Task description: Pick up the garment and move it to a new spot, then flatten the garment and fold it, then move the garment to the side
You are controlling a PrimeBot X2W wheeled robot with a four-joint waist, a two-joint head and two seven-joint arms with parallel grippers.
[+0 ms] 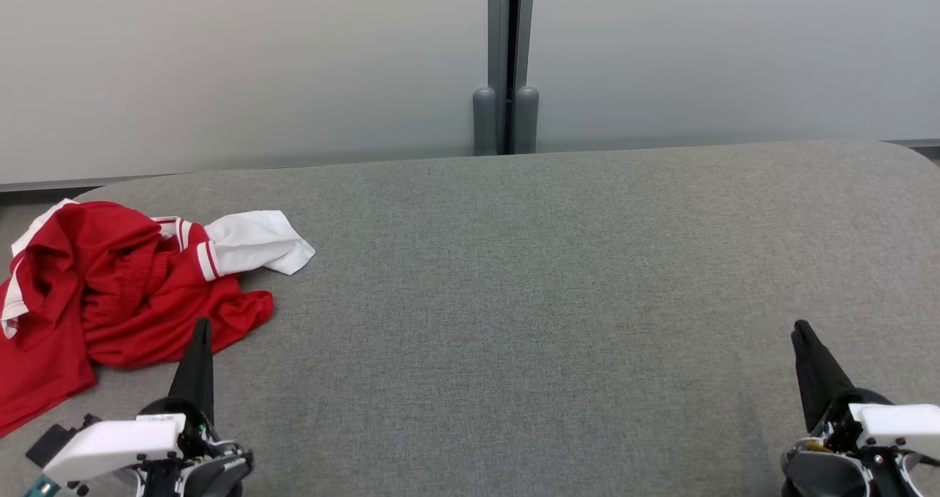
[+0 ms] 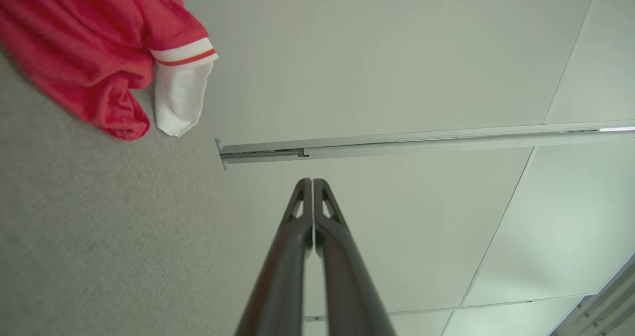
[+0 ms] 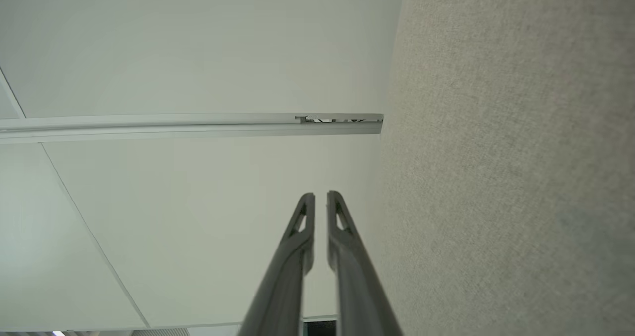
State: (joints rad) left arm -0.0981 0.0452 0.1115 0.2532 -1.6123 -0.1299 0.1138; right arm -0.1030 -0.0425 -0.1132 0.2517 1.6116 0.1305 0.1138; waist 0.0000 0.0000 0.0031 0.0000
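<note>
— Left claw (image 1: pixel 200 329) first: you have it at the near left, fingers pressed together along their whole length, with nothing between them. On your left wrist camera the tips meet with no gap.

— And the other one?

— Your right claw (image 1: pixel 802 329) sits at the near right, well apart from the left. It is all but closed: its wrist camera shows a thin slit between the two fingers (image 3: pixel 306 217), and nothing in it. Both claws point away from you across the table (image 1: pixel 514 299), which has a grey cloth top.

— Where is the shirt?

— Your red shirt (image 1: pixel 110 291) lies in a crumpled heap on the left side of the table, just beyond the left claw. From the head camera that claw's tip shows against the shirt's near edge. From the left wrist camera the cloth lies off to one side, clear of the fingers, so you are not touching it. The shirt's left part runs out of the picture.

— Which way does it lie?

— You can see one white sleeve (image 1: pixel 253 241) sticking out to the right at the heap's far side, joined to the red by a band of red and white stripes. White trim also shows along the far left edge. The body is bunched and folded over itself.

— And behind?

— Past the table's far edge you face pale frosted panels (image 1: pixel 220 64), with a dark post (image 1: pixel 507 42) between them near the middle.
</note>
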